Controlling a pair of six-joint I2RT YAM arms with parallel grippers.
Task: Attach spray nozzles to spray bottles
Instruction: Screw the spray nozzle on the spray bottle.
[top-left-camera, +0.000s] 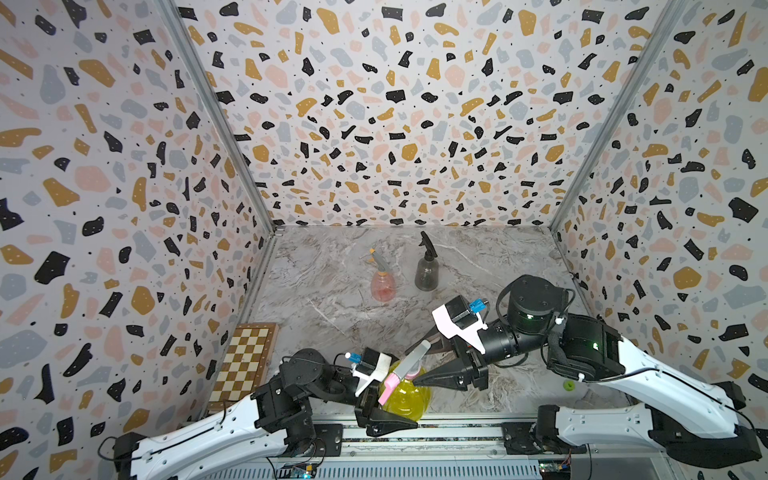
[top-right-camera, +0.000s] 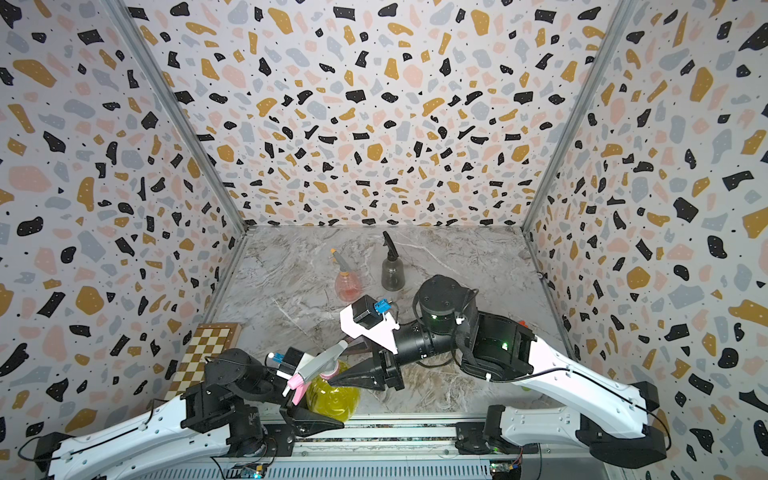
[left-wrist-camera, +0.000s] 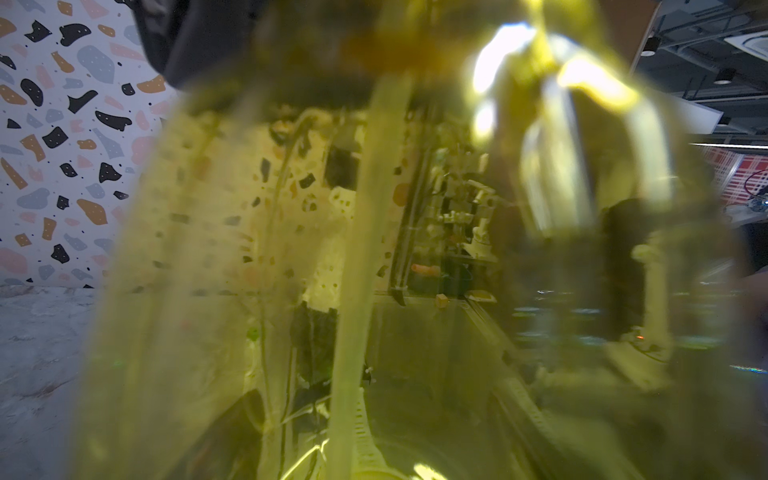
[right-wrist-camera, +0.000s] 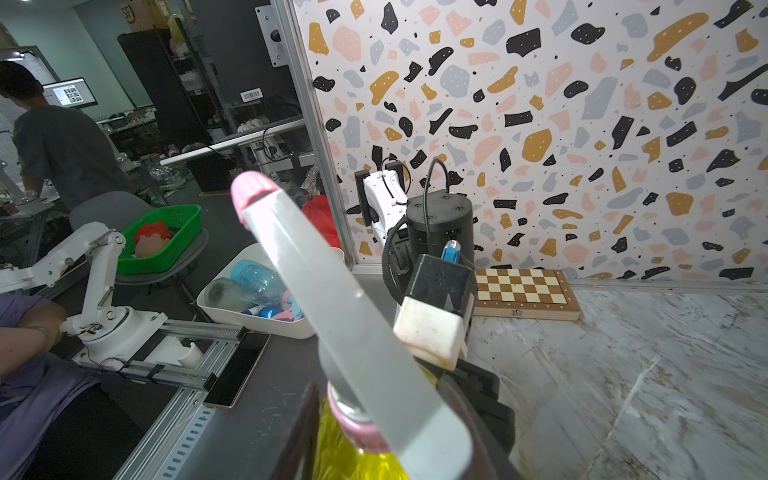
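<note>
Two grippers meet at lower centre in a top view. The left gripper (top-left-camera: 390, 417) is clamped on the yellow bottle (top-left-camera: 409, 397), and the grey-and-pink nozzle (top-left-camera: 409, 359) on its neck slants toward the upper right. The right gripper (top-left-camera: 412, 368) straddles the nozzle's pink collar (right-wrist-camera: 357, 428) with jaws part open; I cannot tell whether they touch it. Higher up, the pink bottle (top-left-camera: 382, 286) and the dark grey bottle (top-left-camera: 426, 274) stand with nozzles on.

Near bottle (top-left-camera: 405, 399) at the front edge of the table (top-left-camera: 519, 266), nozzle (top-left-camera: 409, 362) on its neck. Left gripper (top-left-camera: 390, 417) to its left, right gripper (top-left-camera: 415, 366) to its right. Mid-table behind them, back-left bottle (top-left-camera: 383, 287) beside back-right bottle (top-left-camera: 426, 275), standing apart, each carrying a nozzle. Chessboard (top-left-camera: 245, 365) front left, against the wall (top-left-camera: 124, 249).
</note>
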